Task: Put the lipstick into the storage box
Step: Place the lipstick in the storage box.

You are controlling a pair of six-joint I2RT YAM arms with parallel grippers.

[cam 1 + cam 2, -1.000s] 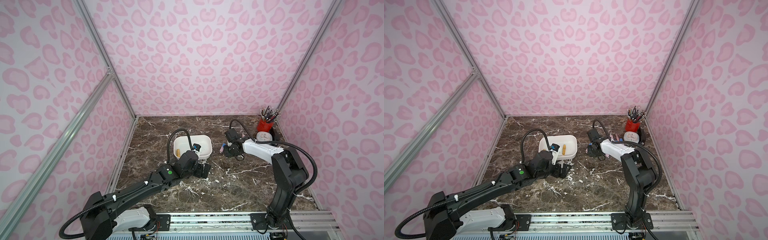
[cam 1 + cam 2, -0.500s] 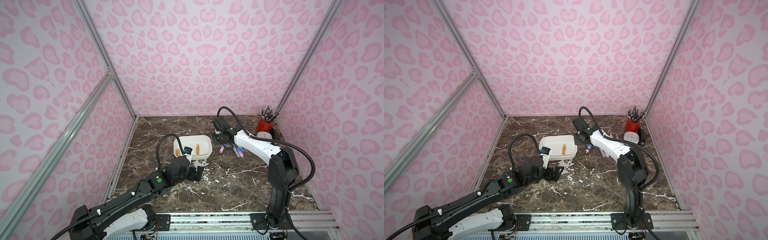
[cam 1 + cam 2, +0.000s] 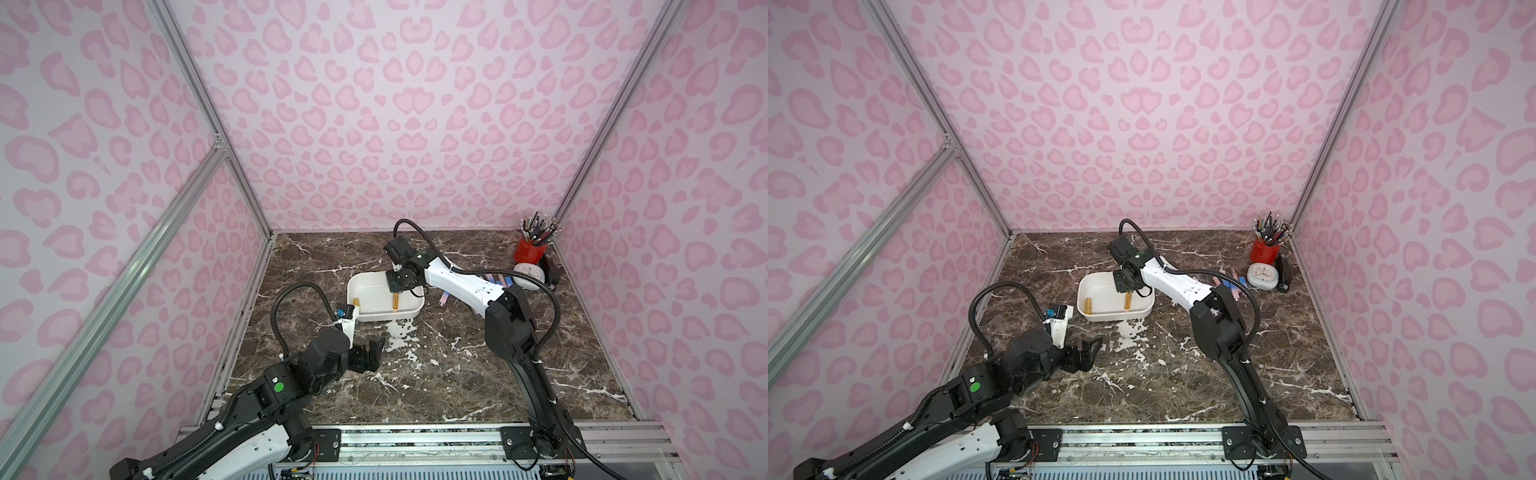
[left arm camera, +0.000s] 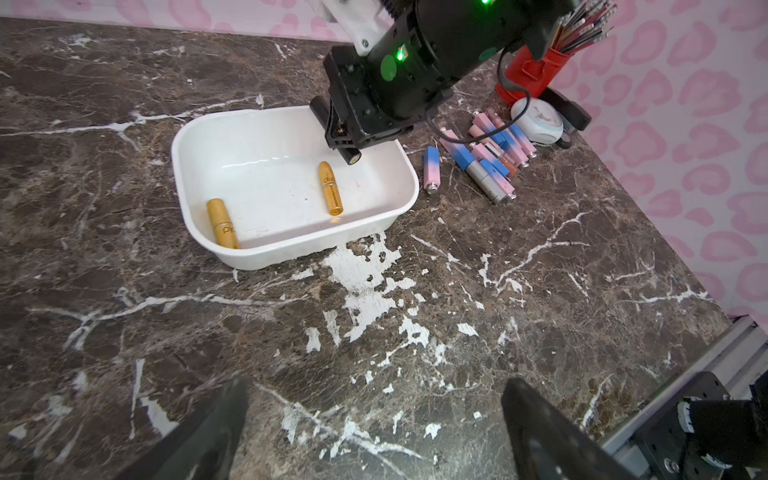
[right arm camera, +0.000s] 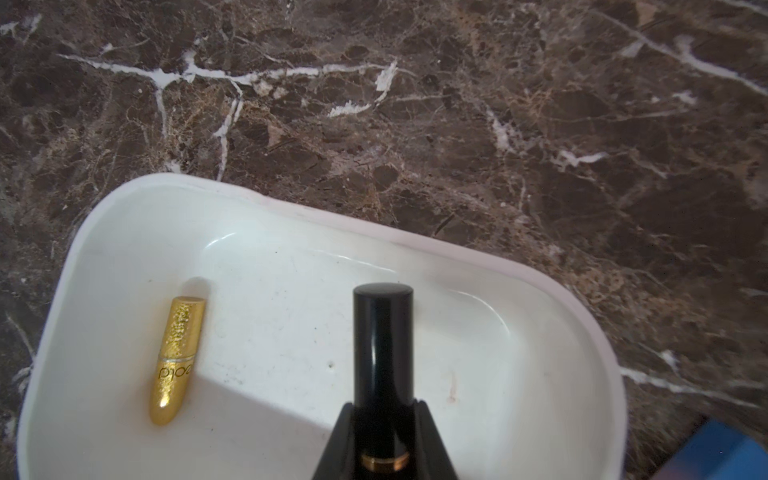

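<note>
The white storage box (image 3: pixel 353 286) (image 3: pixel 1084 291) sits mid-table, and two gold lipsticks (image 4: pixel 330 188) (image 4: pixel 223 223) lie in it. My right gripper (image 5: pixel 383 405) is shut on a black lipstick (image 5: pixel 382 340) with a gold band. It holds this lipstick over the box's right part, above the floor and tilted down. In both top views the right gripper (image 3: pixel 397 286) (image 3: pixel 1125 286) hangs over the box. My left gripper (image 4: pixel 374 390) (image 3: pixel 372 351) is open and empty, well above bare marble in front of the box.
A pile of pink-and-blue lipstick tubes (image 4: pixel 490 162) lies on the marble right of the box. A red pen cup (image 3: pixel 530 249), a white clock (image 3: pixel 528 276) and a black stapler (image 3: pixel 1284 274) stand in the back right corner. Pink walls close three sides.
My right arm has swung left from the pile to above the box, carrying the black lipstick. My left arm has drawn back from the box toward the front, still open.
</note>
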